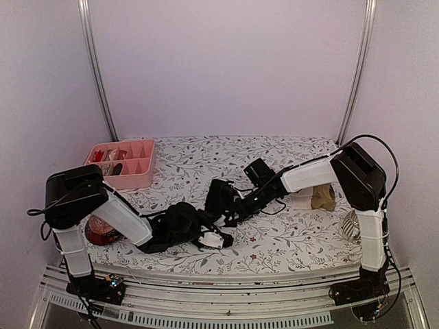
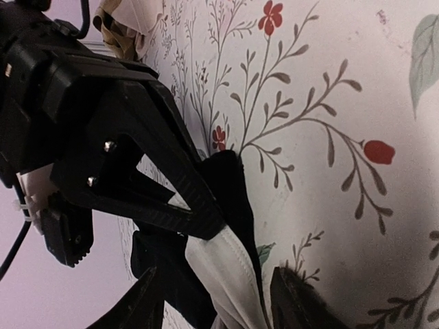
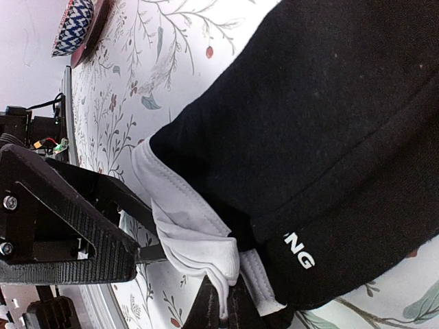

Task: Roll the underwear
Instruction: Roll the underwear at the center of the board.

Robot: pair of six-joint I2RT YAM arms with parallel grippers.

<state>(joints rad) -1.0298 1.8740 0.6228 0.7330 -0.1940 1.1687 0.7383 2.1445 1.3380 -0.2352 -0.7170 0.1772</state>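
In the lower middle of the overhead frame, on the table point(image 1: 295, 240), the right pincer point(image 3: 221, 301) pinches the black underwear point(image 3: 329, 123) by its white trim point(image 3: 185, 226). The left pincer point(image 2: 216, 305) straddles the cloth, and I cannot tell whether it grips.

Soft, even, slightly pinkish light; sharp focus, faint shadows.

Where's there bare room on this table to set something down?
Bare tablecloth lies at the back between the pink tray and the right arm, and in front, right of the black underwear. Crowded: the middle, where both arms meet.
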